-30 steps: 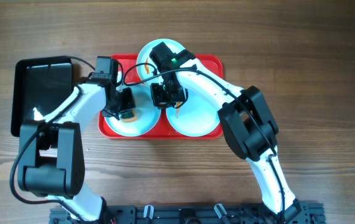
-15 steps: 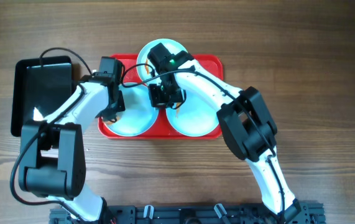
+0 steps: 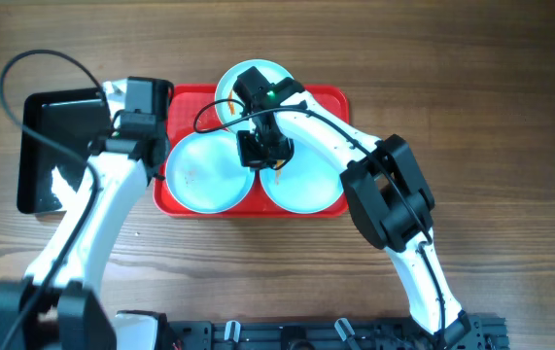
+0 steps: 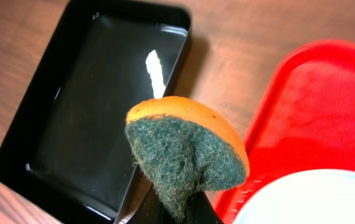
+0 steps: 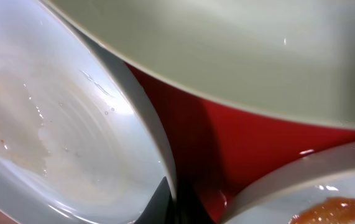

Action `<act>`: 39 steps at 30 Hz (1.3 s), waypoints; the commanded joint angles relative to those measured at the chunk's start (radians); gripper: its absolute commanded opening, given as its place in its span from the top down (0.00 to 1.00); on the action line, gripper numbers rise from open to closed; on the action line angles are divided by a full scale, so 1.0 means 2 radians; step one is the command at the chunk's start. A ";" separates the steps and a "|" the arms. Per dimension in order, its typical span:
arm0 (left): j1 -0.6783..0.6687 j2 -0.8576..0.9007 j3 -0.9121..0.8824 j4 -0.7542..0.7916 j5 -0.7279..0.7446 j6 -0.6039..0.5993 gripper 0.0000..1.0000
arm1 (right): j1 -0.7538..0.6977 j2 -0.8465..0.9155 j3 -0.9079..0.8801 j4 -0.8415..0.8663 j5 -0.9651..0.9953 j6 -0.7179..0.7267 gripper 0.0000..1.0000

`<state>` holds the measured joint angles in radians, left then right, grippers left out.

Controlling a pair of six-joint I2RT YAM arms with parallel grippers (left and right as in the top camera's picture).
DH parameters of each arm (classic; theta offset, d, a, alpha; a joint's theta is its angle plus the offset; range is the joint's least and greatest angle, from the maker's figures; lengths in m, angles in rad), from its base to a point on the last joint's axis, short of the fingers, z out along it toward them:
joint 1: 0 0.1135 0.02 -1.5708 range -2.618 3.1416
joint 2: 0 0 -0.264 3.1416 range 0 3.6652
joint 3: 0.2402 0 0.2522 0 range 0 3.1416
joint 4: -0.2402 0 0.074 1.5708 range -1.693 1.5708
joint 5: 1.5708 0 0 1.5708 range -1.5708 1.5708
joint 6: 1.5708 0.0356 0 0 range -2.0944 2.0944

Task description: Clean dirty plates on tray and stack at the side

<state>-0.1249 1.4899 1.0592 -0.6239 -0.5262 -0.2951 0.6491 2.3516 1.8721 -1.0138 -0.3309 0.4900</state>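
Observation:
Three pale plates lie on the red tray (image 3: 330,97). The left plate (image 3: 204,175) shows only faint orange specks. The right plate (image 3: 306,180) has an orange smear near its rim. The back plate (image 3: 228,83) is partly hidden by my right arm. My right gripper (image 3: 260,151) is shut on the left plate's rim (image 5: 165,162), with the smeared plate (image 5: 326,205) beside it. My left gripper (image 3: 151,148) is shut on an orange sponge with a green scouring side (image 4: 186,155). It holds the sponge above the gap between the red tray (image 4: 314,106) and the black tray.
A glossy black rectangular tray (image 3: 63,146) lies left of the red tray on the wooden table; it also shows in the left wrist view (image 4: 102,106). A black cable (image 3: 34,68) loops above it.
My left gripper lifted the sponge off the left plate and moved left toward the black tray. My right gripper stayed shut on the left plate's rim.

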 commanded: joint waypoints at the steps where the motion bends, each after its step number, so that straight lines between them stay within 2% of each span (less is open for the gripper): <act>1: -0.001 -0.030 -0.002 0.002 0.089 -0.016 0.96 | -0.001 -0.006 0.026 -0.010 0.023 0.000 0.96; 5: -0.001 -0.027 -0.002 -0.009 0.140 -0.016 0.96 | -0.001 -0.029 0.050 -0.033 0.065 -0.009 0.96; 11: 0.000 -0.026 -0.002 -0.014 0.160 -0.015 0.96 | -0.001 -0.071 0.056 -0.067 0.154 -0.010 0.96; 16: 0.000 -0.017 -0.002 -0.014 0.263 -0.015 0.96 | 0.000 -0.080 0.056 -0.071 0.153 -0.009 0.96; 20: 0.000 -0.006 -0.003 -0.018 0.271 -0.015 0.96 | 0.008 -0.080 0.056 -0.079 0.172 -0.010 0.96; 26: 0.000 0.012 -0.004 -0.024 0.306 -0.014 0.96 | 0.031 -0.080 0.056 -0.088 0.258 -0.010 0.96; 31: 0.006 0.021 -0.004 -0.027 0.296 -0.014 0.96 | 0.052 -0.084 0.056 -0.108 0.341 -0.008 0.96; 39: 0.096 0.021 -0.003 -0.043 0.317 -0.035 0.96 | 0.059 -0.109 0.057 -0.138 0.405 0.009 0.96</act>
<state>-0.0177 1.5265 1.0576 -0.6979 0.0654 -0.3340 0.7715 2.2009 1.9697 -1.2774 0.3584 0.4797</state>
